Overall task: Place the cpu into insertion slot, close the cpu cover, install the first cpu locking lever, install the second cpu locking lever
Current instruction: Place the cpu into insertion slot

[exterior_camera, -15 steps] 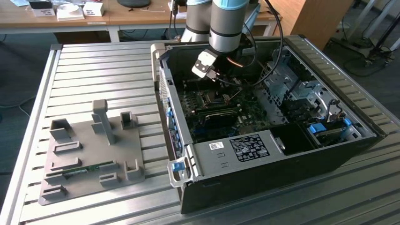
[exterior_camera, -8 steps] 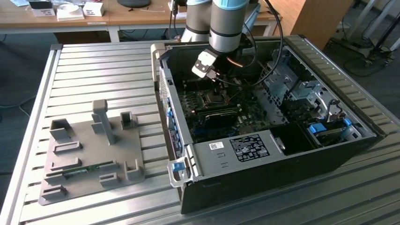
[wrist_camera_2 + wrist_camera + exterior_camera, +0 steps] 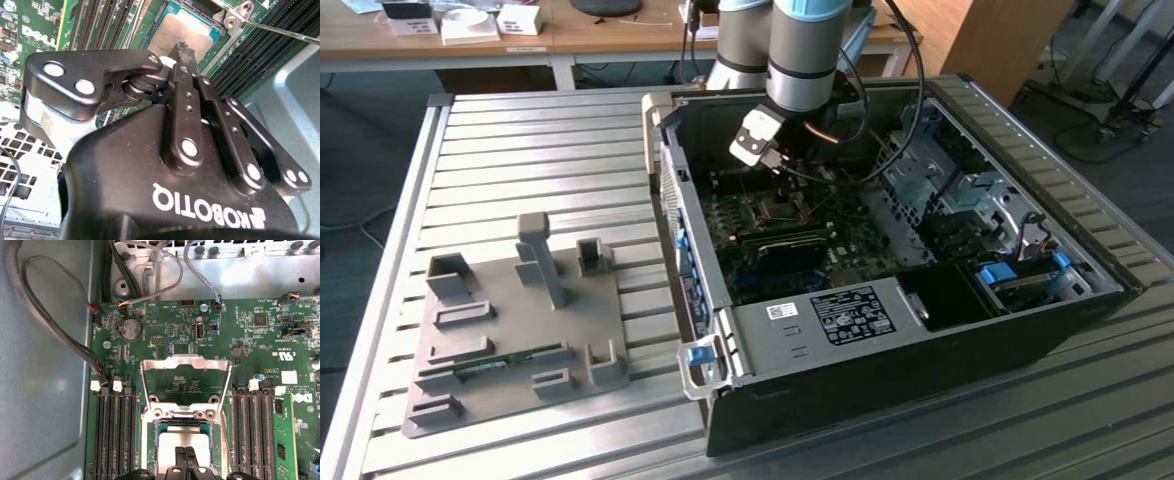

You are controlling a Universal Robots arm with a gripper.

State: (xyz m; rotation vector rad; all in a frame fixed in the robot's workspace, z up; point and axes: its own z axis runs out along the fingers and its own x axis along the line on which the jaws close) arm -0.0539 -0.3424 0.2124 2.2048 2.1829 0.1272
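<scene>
Slatted metal forms the desk, on which an open computer case is laid across the exterior view's centre and right, with a grey parts fixture at the exterior view's lower left. The arm is lowered from the upper middle of that frame into the case, over the motherboard.

In both wrist views the cpu is seen lying flat inside its socket — so the first step is judged done. The claw is clenched, its two fingertips pressed together with nothing seen between them, and is poised just over the chip's metal top; whether contact is made cannot be told. The cpu cover is stood up on its hinge, the board visible through its square opening, so it is not yet closed. A thin metal lever is seen swung away beside the socket in the second wrist view — neither locking lever is judged fastened. Three steps are left.
</scene>
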